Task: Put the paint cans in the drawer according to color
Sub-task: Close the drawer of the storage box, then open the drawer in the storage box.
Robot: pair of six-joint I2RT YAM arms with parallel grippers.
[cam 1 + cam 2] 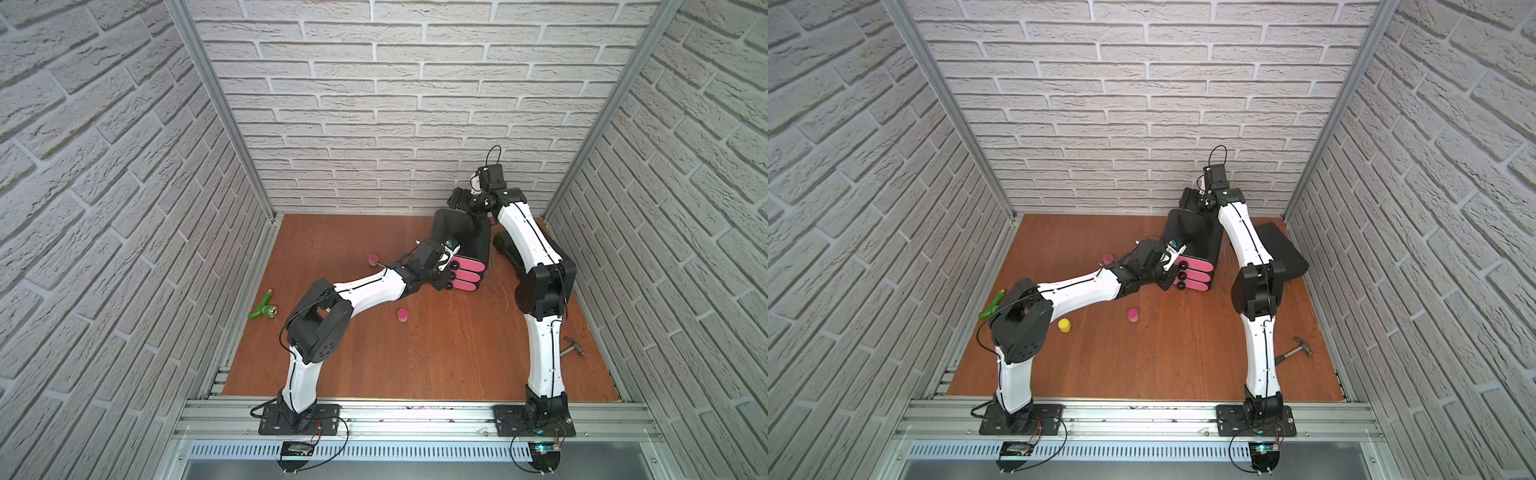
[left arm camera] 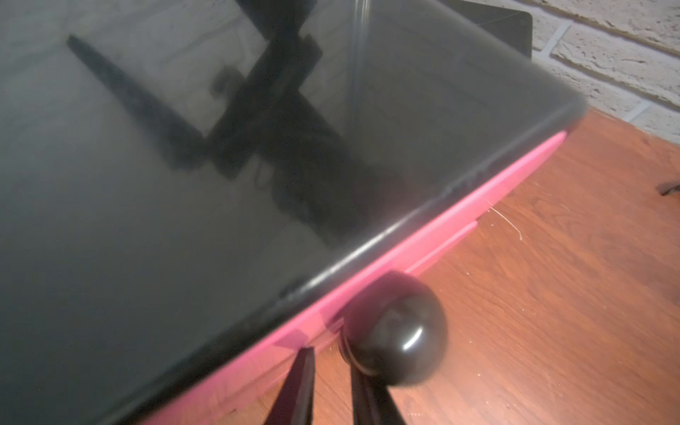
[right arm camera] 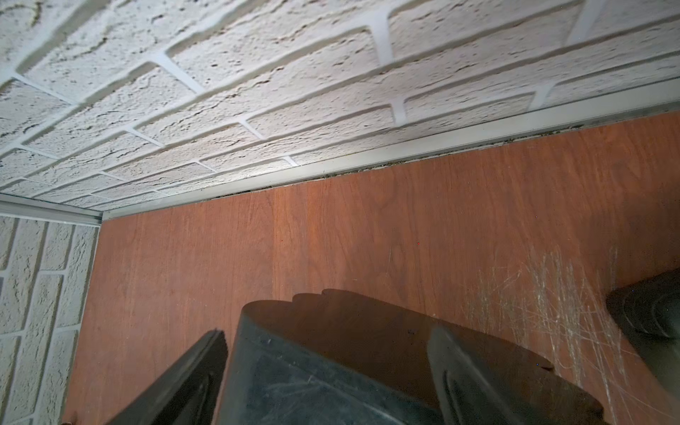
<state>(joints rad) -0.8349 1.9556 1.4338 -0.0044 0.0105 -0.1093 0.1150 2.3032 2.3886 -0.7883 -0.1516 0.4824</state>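
Brick walls enclose the wooden bench (image 1: 436, 365). My left pincer (image 2: 329, 364) stands slightly parted, empty, just beside the top knob (image 2: 397, 335) of the drawer cabinet (image 1: 461, 239). My right pincer (image 3: 327, 331) clamps the cabinet's rear, spread wide. Out from the cabinet's knob side stand one pink can (image 1: 372, 259), a second pink can (image 1: 402, 314) and a yellow can (image 1: 1064, 325).

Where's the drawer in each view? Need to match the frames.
Top view: drawer right of centre, far back, pink fronts toward camera.
Top view: drawer just right of centre, same pose.
Left wrist: its glossy black top fills most of the picture, with the pink front along the edge.
Right wrist: black edge at bottom centre.
Shared landmark: wooden table.
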